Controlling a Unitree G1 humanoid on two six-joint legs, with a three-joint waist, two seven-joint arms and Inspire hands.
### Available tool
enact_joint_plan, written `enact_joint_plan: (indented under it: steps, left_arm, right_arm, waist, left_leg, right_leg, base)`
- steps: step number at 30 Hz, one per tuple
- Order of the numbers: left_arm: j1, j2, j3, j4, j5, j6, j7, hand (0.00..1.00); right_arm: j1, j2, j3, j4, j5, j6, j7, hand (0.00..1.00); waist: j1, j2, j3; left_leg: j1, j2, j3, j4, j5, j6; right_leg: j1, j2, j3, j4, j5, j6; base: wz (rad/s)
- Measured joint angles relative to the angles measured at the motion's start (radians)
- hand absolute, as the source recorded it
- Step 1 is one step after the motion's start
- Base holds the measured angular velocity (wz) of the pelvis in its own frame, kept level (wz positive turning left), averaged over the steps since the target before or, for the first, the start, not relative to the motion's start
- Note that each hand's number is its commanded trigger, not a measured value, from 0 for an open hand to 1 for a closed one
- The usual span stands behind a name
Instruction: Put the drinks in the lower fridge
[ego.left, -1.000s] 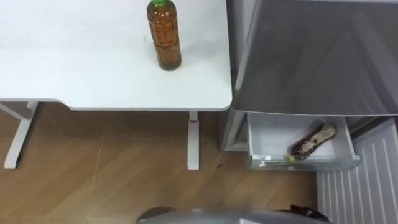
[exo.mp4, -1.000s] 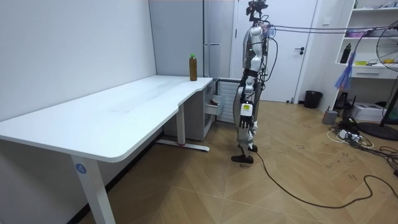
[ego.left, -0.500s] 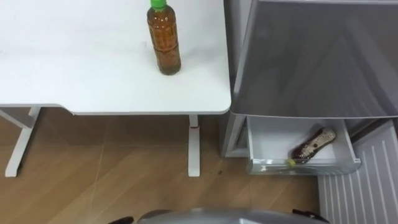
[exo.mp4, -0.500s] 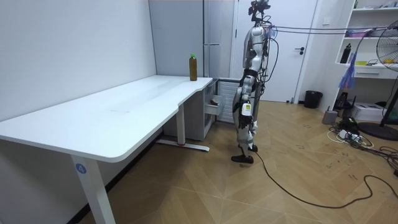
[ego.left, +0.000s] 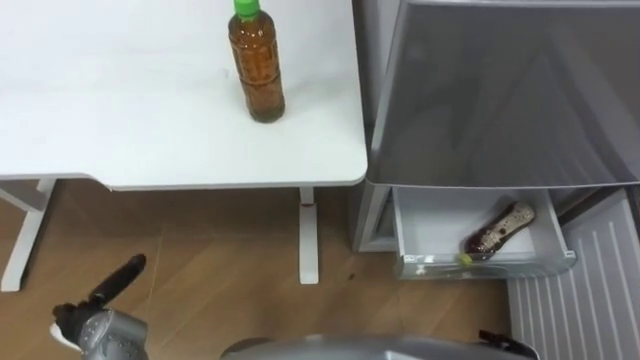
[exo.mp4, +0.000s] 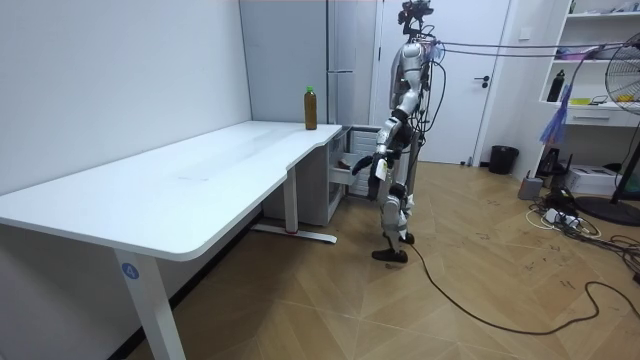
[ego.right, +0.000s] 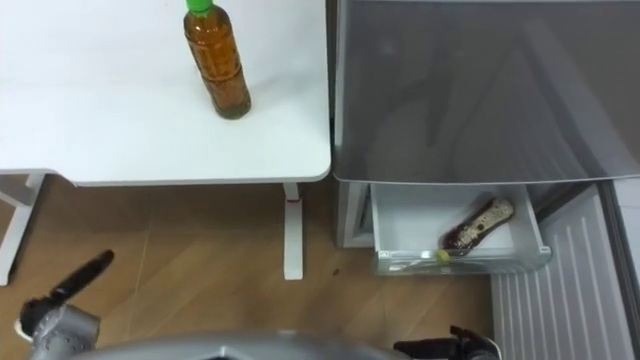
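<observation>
You're on the second drink here. One bottle (ego.left: 497, 232) already lies on its side in the open lower drawer (ego.left: 420, 262) of the fridge (ego.left: 500, 90). The tea bottle (ego.left: 257, 65) stands upright on the table (ego.left: 150, 130), near its right edge and well back from the near edge.

The step in hand looks like the reach. Your left hand (ego.left: 112, 292) is low, well short of the table's near edge, fingers stretched out straight and holding nothing. Your right hand (ego.right: 455, 346) sits at the bottom of the view, and I cannot tell whether it's open or closed.

Next you'll need to carry that left hand up over the near edge, across to the tea bottle, and close round its body below the green cap without tipping it.

Against half a second ago, the left arm has lifted forward toward the table, bringing the hand into the eye views. Both bottles sit where they were.
</observation>
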Motion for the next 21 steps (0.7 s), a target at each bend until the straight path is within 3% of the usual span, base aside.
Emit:
enact_joint_plan:
  steps: [3,5,11,21]
  left_arm:
    - [0.0,0.0,-0.01,-0.116,0.063,-0.049,0.034,0.0]
    - [0.001,-0.002,-0.021,-0.168,0.164,-0.076,0.048,0.0]
    - [0.004,-0.016,-0.057,-0.381,0.38,-0.082,0.047,0.0]
    - [0.003,-0.017,-0.154,-0.604,0.456,-0.092,-0.056,0.0]
  right_arm:
    - [0.006,0.0,-0.002,-0.01,-0.016,-0.014,0.003,0.0]
    - [0.008,0.001,-0.002,-0.011,-0.029,-0.032,0.009,0.0]
    - [0.014,0.0,-0.002,-0.011,-0.043,-0.05,0.024,0.0]
    - [0.023,-0.001,-0.003,-0.005,-0.02,-0.064,0.039,0.0]
  waist:
    - [0.002,0.001,-0.0008]
    - [0.003,0.002,-0.0007]
    - [0.001,-0.005,-0.0026]
    - [-0.007,0.006,0.0017]
  left_leg:
    - [0.004,0.001,0.002,0.0,0.0,0.0]
    - [0.005,0.001,0.003,-0.001,0.0,0.0]
    - [-0.002,0.0,-0.004,-0.001,0.0,0.0]
    - [-0.007,0.0,-0.005,0.004,-0.001,0.001]
  right_leg:
    - [-0.001,0.0,0.001,0.001,0.0,0.0]
    - [-0.002,0.0,0.003,0.001,0.0,0.0]
    - [-0.006,-0.001,-0.004,0.002,0.001,0.0]
    - [-0.007,-0.001,-0.002,0.002,0.002,0.0]
  base:
    - [-0.01]
    - [-0.02]
    - [0.01]
    - [0.0]
